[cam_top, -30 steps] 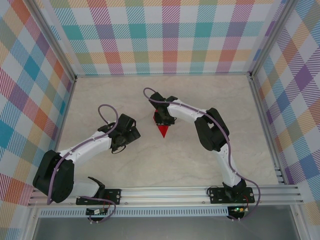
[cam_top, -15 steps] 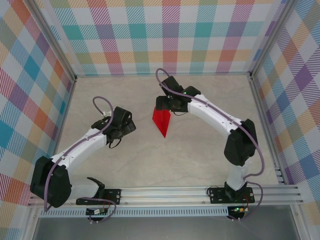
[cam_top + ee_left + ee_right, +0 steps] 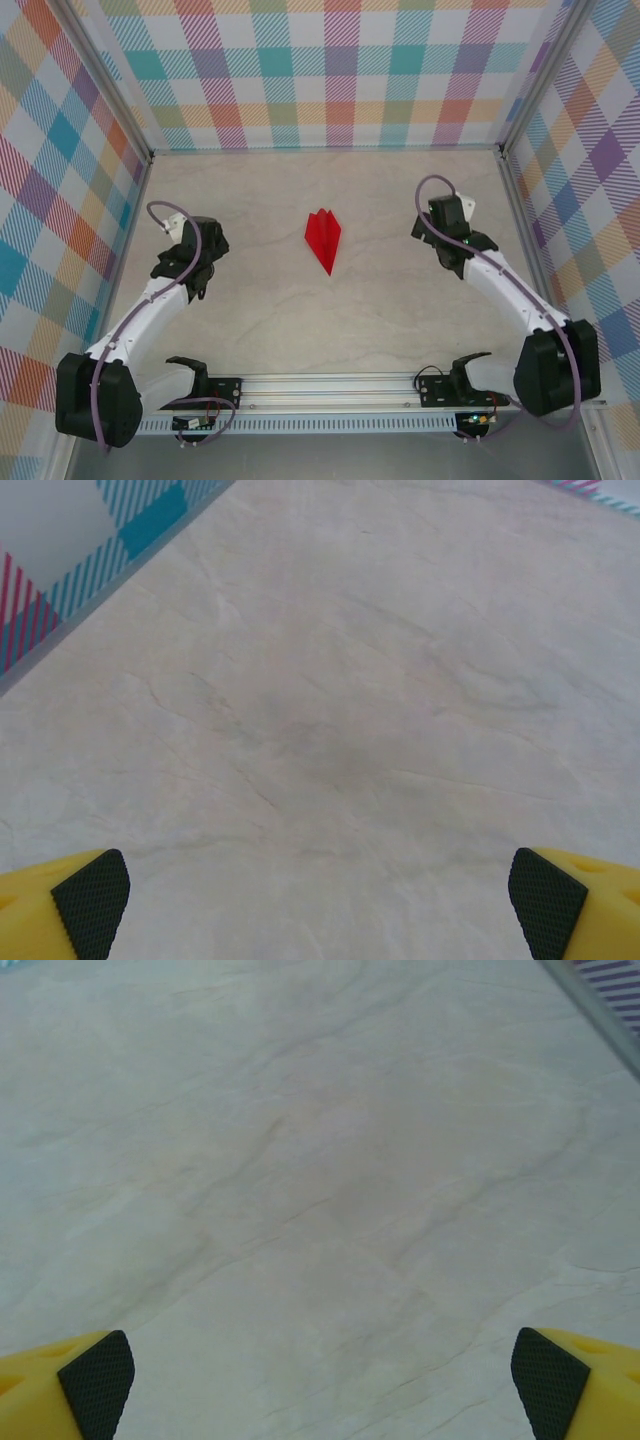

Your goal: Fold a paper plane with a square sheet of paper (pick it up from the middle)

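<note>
2 empty grippers: left gripper (image 3: 320, 895), right gripper (image 3: 322, 1375), jaws spread wide. Paper plane (image 3: 323, 238) on table (image 3: 380, 310) between them, tip toward near edge; you seemingly reach equally from either.

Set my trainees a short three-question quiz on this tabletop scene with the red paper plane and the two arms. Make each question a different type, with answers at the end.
1. True or false: the paper plane lies on the table, apart from both the left hand and the right hand.
2. The plane's pointed tip aims toward: A the back wall; B the table's near edge; C the left wall.
3. Fill in: both hands' jaws stand ____.
Key: 1 true; 2 B; 3 open.
</note>
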